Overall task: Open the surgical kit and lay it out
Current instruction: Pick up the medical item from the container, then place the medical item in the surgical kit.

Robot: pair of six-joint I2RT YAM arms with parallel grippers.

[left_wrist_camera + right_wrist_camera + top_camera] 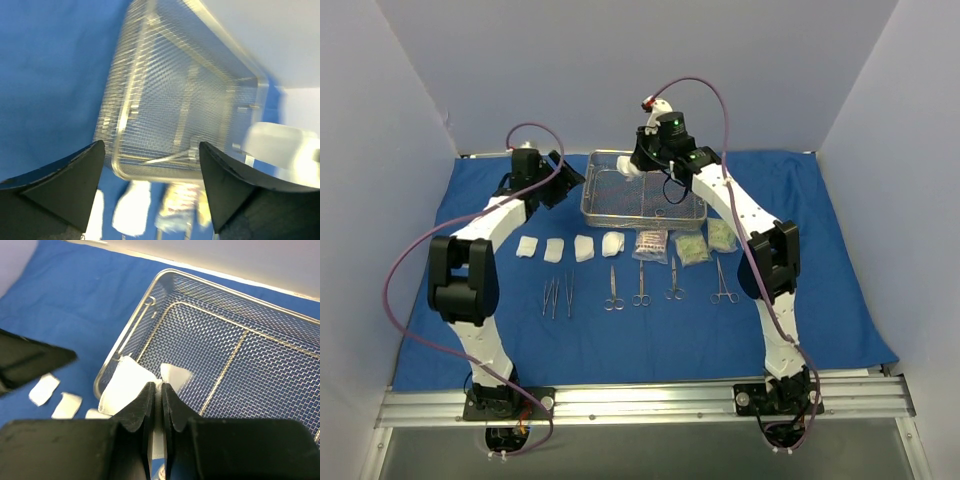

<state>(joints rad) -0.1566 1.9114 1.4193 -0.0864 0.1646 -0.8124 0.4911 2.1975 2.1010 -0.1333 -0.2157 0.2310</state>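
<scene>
Layout nearly complete. The blue cloth (440, 330) lies open and flat over the table. On it, in front of the wire-mesh tray (615, 198), run two rows: four gauze pads (554, 249) and three clear packets (691, 247) nearer the tray, then tweezers (568, 293), scissors (640, 286) and forceps (723, 284) nearer the arms. Left to do, by the look of it, are two items — a fifth gauze pad (126, 386), pinched between the closed jaws of the right gripper (156, 388) above the tray's left end, and a metal instrument with ring handles, still in the tray near its front rim. The left gripper (151, 150) hangs just beside that same end, jaws wide apart, holding nothing. Room: plain pale walls (380, 100) on three sides; a metal rail (650, 400) at the near edge carries both arm bases.
</scene>
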